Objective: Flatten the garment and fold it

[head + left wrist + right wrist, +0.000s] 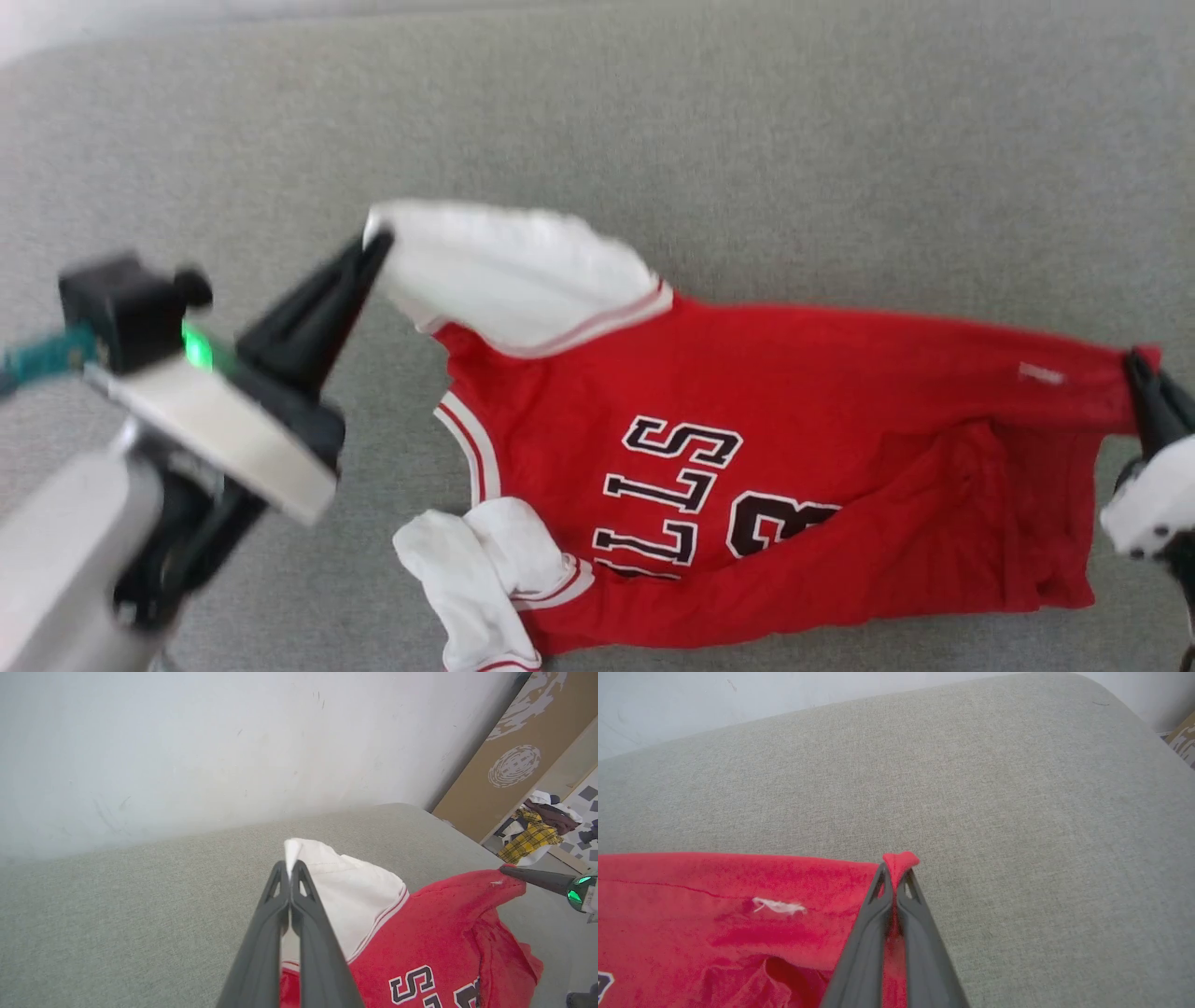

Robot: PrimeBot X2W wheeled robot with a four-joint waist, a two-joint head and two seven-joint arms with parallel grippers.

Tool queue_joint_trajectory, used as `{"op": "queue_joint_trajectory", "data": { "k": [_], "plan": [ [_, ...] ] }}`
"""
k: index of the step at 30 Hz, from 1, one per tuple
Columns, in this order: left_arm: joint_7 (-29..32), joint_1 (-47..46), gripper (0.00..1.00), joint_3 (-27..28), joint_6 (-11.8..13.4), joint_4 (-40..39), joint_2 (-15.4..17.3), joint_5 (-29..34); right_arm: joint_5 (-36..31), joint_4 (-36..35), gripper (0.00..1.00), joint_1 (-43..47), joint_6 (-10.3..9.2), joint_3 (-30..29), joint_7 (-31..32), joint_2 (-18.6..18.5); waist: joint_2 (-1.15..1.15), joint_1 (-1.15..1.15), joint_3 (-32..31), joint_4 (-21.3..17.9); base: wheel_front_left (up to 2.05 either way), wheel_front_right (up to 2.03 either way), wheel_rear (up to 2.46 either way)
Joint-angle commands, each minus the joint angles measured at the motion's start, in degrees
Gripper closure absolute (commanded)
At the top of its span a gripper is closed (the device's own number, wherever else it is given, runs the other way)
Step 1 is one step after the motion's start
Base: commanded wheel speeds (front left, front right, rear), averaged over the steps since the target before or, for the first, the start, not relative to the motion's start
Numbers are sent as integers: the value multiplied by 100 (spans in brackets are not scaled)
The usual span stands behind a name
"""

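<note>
Where its two dark fingers press together, the left gripper (290,868) pinches the tip of a white sleeve (504,271). The right gripper (894,877) is likewise closed, nipping a small fold of red cloth at the far hem corner, which pokes up between its fingertips.

Between the two grips the shirt (794,373) is stretched along its far edge. Its long axis runs across the robot's front, with the striped collar (467,439) toward the robot's left and the hem toward its right. The black letters (672,490) and the number (775,523) therefore lie sideways in the head view. The front faces up.

A small white tag (780,906) sits near the right gripper's corner. The near side of the shirt is slack and rumpled, and the second white sleeve (476,569) lies bunched beside the collar on the robot's side.

The shirt rests on a grey cushion (747,121), well short of its far edge, where a pale wall (187,742) rises. Past the cushion's rounded far right corner, a heap of clothes (537,830) lies on the floor.
</note>
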Motion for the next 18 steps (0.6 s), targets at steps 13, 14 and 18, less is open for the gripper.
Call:
{"op": "queue_joint_trajectory", "data": {
  "k": [13,14,18],
  "plan": [
    [-232,2210,100,-29,484,-1194,616,-826,459,-57,100,992,-5,-135,88,30,0,1,-843,127,0,0,0],
    [-236,2336,100,-26,496,-1263,664,-903,486,-56,100,1062,-5,-146,120,27,0,1,-874,139,0,0,0],
    [-188,2732,100,-45,520,-1466,814,-1198,595,-42,100,1287,-5,-167,256,45,0,1,-961,171,0,0,0]
  ]
}}
